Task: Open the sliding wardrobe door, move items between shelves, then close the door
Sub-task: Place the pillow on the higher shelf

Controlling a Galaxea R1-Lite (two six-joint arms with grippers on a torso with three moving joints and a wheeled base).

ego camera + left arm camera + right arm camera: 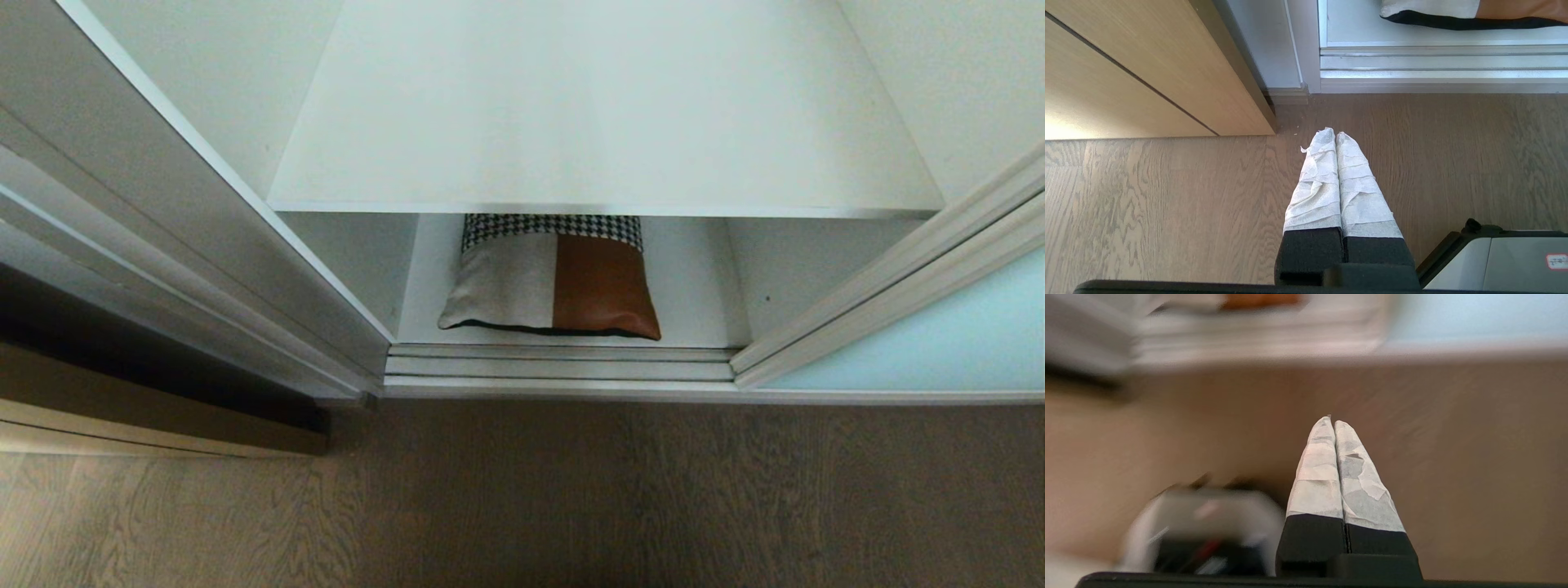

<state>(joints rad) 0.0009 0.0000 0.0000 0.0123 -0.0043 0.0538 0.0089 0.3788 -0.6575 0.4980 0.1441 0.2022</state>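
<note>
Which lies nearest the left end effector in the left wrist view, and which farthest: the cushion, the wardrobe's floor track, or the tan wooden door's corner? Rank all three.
1. Tan wooden door corner, just beyond the left end effector tips.
2. Floor track, further ahead at the wardrobe's threshold.
3. Cushion, behind the track, inside the wardrobe.

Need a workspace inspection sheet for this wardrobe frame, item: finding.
Surface: upper shelf bare; wood floor in front.
Job's things: cushion flat on lower shelf; sliding wardrobe door pushed right, opening clear.
Clutter: nothing seen.
Grippers: left pincer shut, empty, over floor; right pincer shut, empty, over floor.
Cables: nothing seen.
Surroundings: tan wooden door at left; door track along threshold.
</note>
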